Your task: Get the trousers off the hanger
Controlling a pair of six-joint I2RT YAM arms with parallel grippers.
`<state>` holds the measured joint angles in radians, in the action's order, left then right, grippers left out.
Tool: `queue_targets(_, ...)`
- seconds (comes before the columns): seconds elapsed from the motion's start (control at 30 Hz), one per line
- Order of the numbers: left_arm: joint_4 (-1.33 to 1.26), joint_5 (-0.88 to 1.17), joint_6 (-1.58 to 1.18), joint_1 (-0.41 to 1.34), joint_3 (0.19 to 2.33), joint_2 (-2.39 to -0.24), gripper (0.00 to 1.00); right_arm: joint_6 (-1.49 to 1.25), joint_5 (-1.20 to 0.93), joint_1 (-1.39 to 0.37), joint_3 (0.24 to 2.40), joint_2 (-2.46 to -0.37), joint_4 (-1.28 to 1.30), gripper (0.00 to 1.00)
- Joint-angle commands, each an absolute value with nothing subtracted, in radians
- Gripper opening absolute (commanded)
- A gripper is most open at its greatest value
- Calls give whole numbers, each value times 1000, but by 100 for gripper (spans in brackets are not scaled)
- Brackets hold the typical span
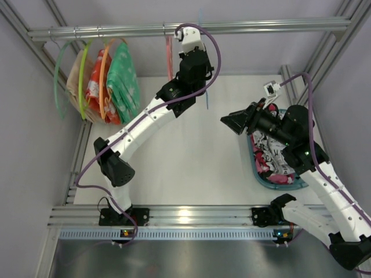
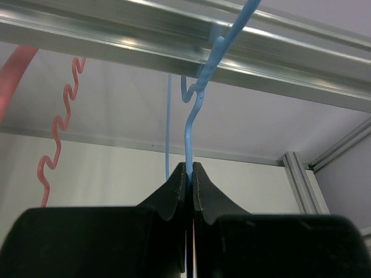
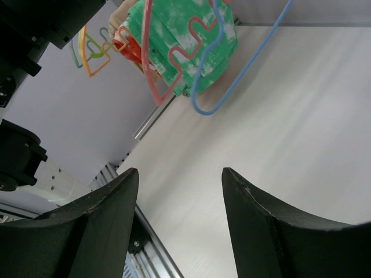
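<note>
The left hand [image 2: 190, 166] is clamped shut on the blue hanger [image 2: 189, 130], hanging upright from the rail [image 2: 87, 35] beside a pink hanger [image 2: 13, 78]; the right hand [image 3: 179, 174] gapes empty; the trousers [image 1: 272, 145] lie in the basket [image 1: 277, 186]

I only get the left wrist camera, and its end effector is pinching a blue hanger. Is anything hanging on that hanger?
Observer: No, the right wrist view shows the light-blue hanger bare.
Operator: Where are the trousers?
Observer: The top view shows the newspaper-print trousers lying in a teal basket at the right side of the table, among pink clothes.
Operator: What's the other arm doing?
Observer: The right end effector is open and empty, above the table near the basket.
</note>
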<state>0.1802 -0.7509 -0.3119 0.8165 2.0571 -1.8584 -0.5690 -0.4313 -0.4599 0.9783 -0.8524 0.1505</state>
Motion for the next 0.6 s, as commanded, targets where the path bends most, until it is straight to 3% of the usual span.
queue_targets(0.0, 94, -795, -333, 793, 2023, -1833, 0, -548, -423, -443, 1017, -825, 152, 60)
queue_targets(0.37, 143, -828, -393, 782, 1913, -1776, 0, -546, -423, -440, 1009, -821, 152, 61)
queue_targets(0.47, 144, -818, -397, 778, 1899, -1770, 12, -538, -423, -440, 1012, -819, 158, 61)
queue_targets(0.53, 143, -793, -393, 776, 1894, -1760, 29, -528, -420, -439, 1019, -819, 167, 62)
queue_targets(0.57, 144, -781, -394, 776, 1893, -1753, 33, -526, -420, -439, 1022, -819, 172, 62)
